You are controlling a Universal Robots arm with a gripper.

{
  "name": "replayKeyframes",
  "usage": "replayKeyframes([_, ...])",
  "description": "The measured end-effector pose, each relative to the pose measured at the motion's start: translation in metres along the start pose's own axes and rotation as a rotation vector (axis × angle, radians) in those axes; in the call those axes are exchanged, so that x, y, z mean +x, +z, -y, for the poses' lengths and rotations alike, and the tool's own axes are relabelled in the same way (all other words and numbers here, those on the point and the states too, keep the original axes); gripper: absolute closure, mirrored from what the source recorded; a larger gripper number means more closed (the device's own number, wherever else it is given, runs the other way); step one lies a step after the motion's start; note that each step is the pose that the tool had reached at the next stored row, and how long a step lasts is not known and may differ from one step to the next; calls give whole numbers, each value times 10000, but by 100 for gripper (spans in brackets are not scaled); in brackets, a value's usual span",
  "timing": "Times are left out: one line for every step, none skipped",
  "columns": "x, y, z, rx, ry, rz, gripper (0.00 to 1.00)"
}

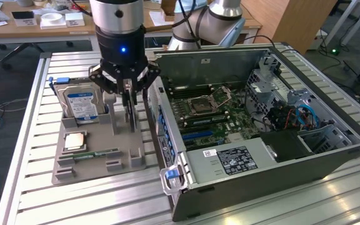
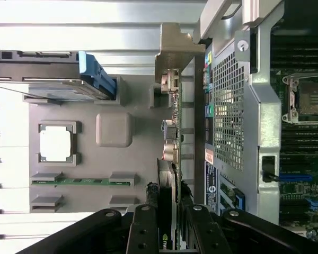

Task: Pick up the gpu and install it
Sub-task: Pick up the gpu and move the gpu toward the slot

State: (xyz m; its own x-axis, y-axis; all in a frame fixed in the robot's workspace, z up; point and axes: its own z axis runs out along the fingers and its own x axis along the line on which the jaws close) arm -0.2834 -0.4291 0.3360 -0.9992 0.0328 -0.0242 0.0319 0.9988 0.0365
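Note:
The gpu (image 1: 131, 117) is a thin dark card standing on edge over the grey parts holder (image 1: 114, 140), beside the open computer case (image 1: 330, 152). My gripper (image 1: 130, 96) comes straight down from above and is shut on the card's upper edge. In the wrist view the gpu (image 2: 172, 137) runs away from the gripper (image 2: 169, 233), with a finger on either side and its silvery bracket (image 2: 176, 55) at the far end. I cannot tell whether its lower edge still touches the holder.
On the holder sit a silver hard drive (image 1: 81, 104) with a blue-white label, a square processor (image 1: 75, 140) and a green memory stick (image 1: 95, 153). The case's motherboard (image 1: 224, 117) lies exposed at the exterior view's right. A slatted metal table (image 1: 36, 197) carries everything.

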Motion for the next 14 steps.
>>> replayKeyframes([-1, -35, -1, 0, 0, 0, 74])
replayKeyframes([-2, -70, -2, 0, 0, 0, 74])
replayKeyframes([-3, -108, -4, 1, 0, -1, 74])
replayKeyframes([-3, -145, -5, 0, 0, 1, 74])
replayKeyframes([-5, -188, -7, 0, 0, 1, 74])
replayKeyframes([-6, -230, -8, 1, 0, 1, 74])
replayKeyframes([-6, -269, -10, 0, 0, 1, 74])
replayKeyframes([-7, -306, -11, 1, 0, 1, 74])
replayKeyframes([-8, -341, -12, 0, 0, 1, 74])
replayKeyframes([-9, -376, -14, 0, 0, 2, 74])
replayKeyframes([-10, -415, -15, 0, 0, 2, 74])
replayKeyframes([-11, -452, -16, -1, 0, 2, 74])
replayKeyframes([-12, -491, -18, -1, 0, 2, 74])
replayKeyframes([-13, -527, -19, 0, 0, 2, 74])
